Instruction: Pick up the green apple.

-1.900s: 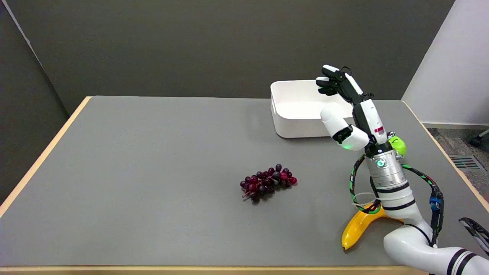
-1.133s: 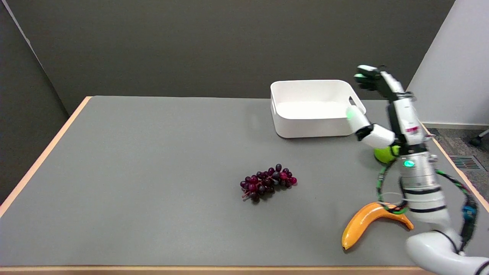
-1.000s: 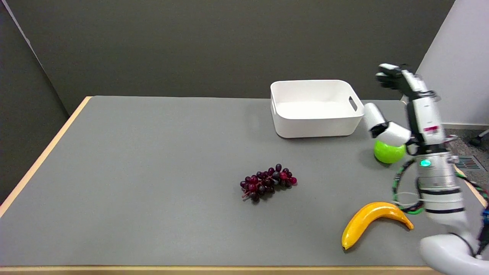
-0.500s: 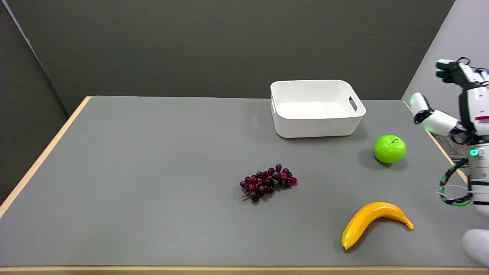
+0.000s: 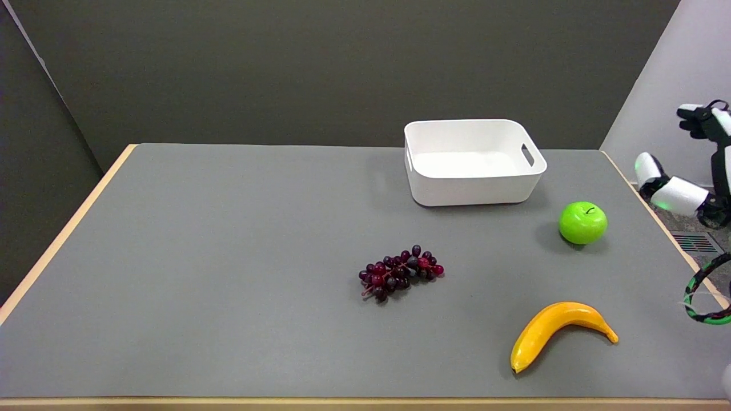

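The green apple [image 5: 582,222] stands upright on the grey table [image 5: 228,257], to the right, just in front of the white bin's right corner. My right hand [image 5: 694,171] hangs in the air at the picture's right edge, past the table's right side and well to the right of the apple. Its fingers are spread, the thumb pointing left, and nothing is in it. Part of the hand is cut off by the frame edge.
An empty white bin [image 5: 473,161] with handle slots sits at the back of the table. A bunch of dark red grapes [image 5: 401,273] lies mid-table. A yellow banana [image 5: 557,331] lies near the front right. The table's right edge [image 5: 657,217] runs close to the apple.
My right arm has swung from over the bin's right side out to the right, past the table's edge, uncovering the apple and banana. The apple, grapes, banana and bin stay put.
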Controlling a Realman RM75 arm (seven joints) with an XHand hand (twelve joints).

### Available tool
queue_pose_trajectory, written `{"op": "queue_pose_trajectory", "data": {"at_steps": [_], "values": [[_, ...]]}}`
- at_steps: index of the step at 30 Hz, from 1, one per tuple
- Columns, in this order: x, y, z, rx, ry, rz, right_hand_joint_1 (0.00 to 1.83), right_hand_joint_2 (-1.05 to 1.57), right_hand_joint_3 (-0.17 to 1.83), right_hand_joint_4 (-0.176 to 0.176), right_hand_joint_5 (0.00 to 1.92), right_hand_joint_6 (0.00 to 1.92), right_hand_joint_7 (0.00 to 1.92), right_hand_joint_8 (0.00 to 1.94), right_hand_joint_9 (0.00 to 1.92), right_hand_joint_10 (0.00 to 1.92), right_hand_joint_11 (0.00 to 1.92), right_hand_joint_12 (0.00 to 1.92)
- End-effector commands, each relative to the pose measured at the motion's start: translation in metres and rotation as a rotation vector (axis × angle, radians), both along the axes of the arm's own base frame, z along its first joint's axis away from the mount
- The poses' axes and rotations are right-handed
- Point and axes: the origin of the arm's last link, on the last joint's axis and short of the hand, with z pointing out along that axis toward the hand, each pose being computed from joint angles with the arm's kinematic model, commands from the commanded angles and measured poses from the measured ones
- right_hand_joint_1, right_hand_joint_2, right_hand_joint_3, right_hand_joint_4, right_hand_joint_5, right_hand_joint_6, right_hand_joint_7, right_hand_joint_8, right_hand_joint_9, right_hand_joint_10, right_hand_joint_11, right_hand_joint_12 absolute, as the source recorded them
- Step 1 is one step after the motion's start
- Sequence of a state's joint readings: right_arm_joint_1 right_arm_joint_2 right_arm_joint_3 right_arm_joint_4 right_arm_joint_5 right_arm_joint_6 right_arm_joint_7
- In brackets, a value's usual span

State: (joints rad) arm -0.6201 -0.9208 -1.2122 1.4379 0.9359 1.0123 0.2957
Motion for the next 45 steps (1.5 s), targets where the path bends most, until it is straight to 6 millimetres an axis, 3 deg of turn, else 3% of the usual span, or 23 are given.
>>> {"op": "queue_pose_trajectory", "data": {"at_steps": [1,4,9,11,13,17,20,24,30,36,41,45], "values": [[-0.027,0.011,-0.023,0.03,-0.01,-0.115,0.45,0.62,0.87,-0.032,0.3,0.57,0.44,0.59,0.32,1.01,0.12,1.34],[-0.033,0.006,-0.018,0.026,-0.042,-0.158,0.46,0.6,0.84,-0.033,0.3,0.56,0.4,0.56,0.25,0.96,0.05,1.31],[-0.041,0.004,-0.012,0.009,-0.091,-0.196,0.36,0.53,0.89,-0.042,0.23,0.51,0.17,0.42,0.02,0.68,0.0,1.02],[-0.043,0.002,-0.011,0.01,-0.099,-0.21,0.34,0.56,0.76,-0.049,0.2,0.4,0.11,0.29,0.0,0.45,0.0,0.88],[-0.045,-0.002,-0.011,0.015,-0.109,-0.225,0.42,0.5,0.92,-0.051,0.12,0.5,0.03,0.36,0.0,0.35,0.0,0.82],[-0.047,-0.01,-0.009,0.024,-0.116,-0.252,0.31,0.5,0.85,-0.061,0.09,0.42,0.02,0.21,0.0,0.21,0.0,0.73],[-0.047,-0.015,-0.006,0.026,-0.12,-0.27,0.41,0.48,0.92,-0.095,0.05,0.38,0.04,0.01,0.0,0.08,0.0,0.59],[-0.052,-0.022,-0.002,0.027,-0.138,-0.298,0.27,0.46,0.85,-0.103,0.04,0.29,0.0,0.1,0.0,0.05,0.0,0.63],[-0.063,-0.036,0.001,0.031,-0.172,-0.349,0.27,0.46,0.85,-0.118,0.04,0.19,0.0,0.08,0.0,0.0,0.0,0.6],[-0.075,-0.052,-0.001,0.055,-0.199,-0.411,0.26,0.52,0.8,-0.135,0.01,0.21,0.0,0.07,0.0,0.0,0.0,0.58],[-0.089,-0.062,-0.004,0.069,-0.21,-0.45,0.25,0.52,0.8,-0.176,0.01,0.18,0.0,0.02,0.0,0.0,0.0,0.43],[-0.099,-0.071,-0.006,0.072,-0.224,-0.464,0.25,0.52,0.81,-0.176,0.02,0.22,0.0,0.05,0.0,0.0,0.0,0.46]]}}
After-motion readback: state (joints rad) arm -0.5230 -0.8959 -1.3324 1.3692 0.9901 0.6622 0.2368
